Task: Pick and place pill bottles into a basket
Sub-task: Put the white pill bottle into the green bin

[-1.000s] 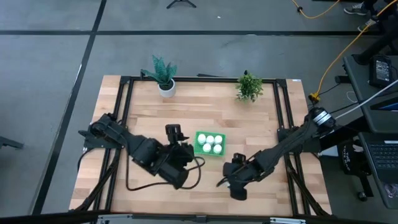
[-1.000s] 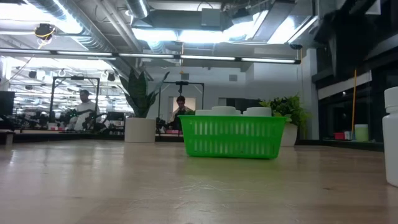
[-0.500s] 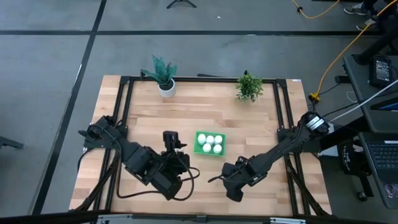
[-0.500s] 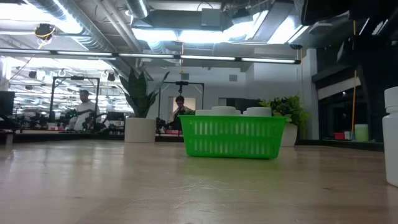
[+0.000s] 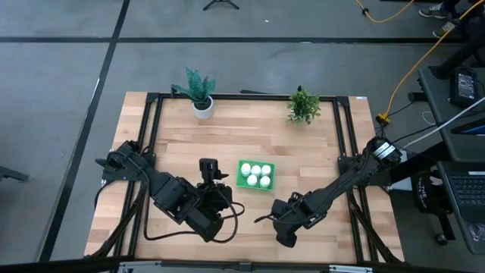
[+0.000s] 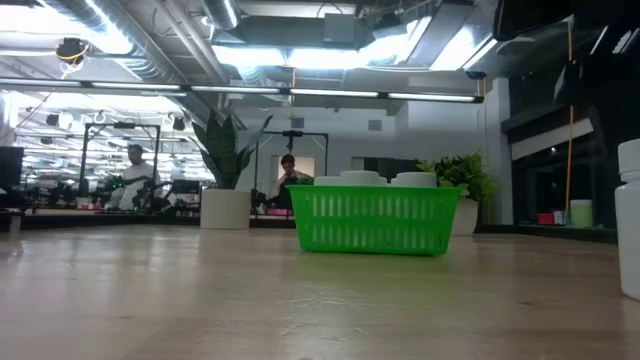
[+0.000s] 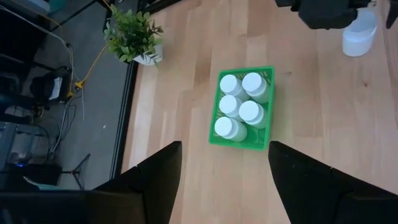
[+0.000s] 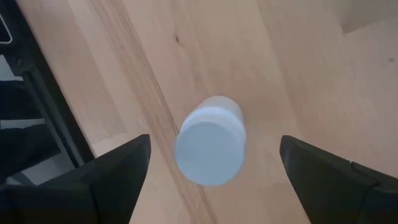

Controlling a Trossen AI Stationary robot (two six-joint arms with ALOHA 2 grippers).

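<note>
The green basket [image 5: 255, 175] stands mid-table with several white pill bottles [image 7: 241, 104] upright in it. My left gripper [image 5: 208, 167] is open and empty, just left of the basket and facing it. My right gripper [image 5: 283, 227] is open near the table's front edge, above another upright pill bottle [image 8: 210, 142]. Its fingers stand on either side of the bottle's cap, apart from it. The gripper hides that bottle in the high view; it also shows in the left wrist view [image 7: 359, 37]. A bottle [image 6: 628, 220] stands on its base at the low view's right edge.
Two potted plants [image 5: 200, 92] [image 5: 304, 105] stand at the table's far edge. A black frame [image 5: 151, 136] runs along the table's sides. Bare wood lies between the basket and the plants. People show in the room behind [image 6: 135, 170].
My left gripper has barely moved. My right gripper has shifted a little toward the table's near edge over the bottle. The basket and bottles have stayed put.
</note>
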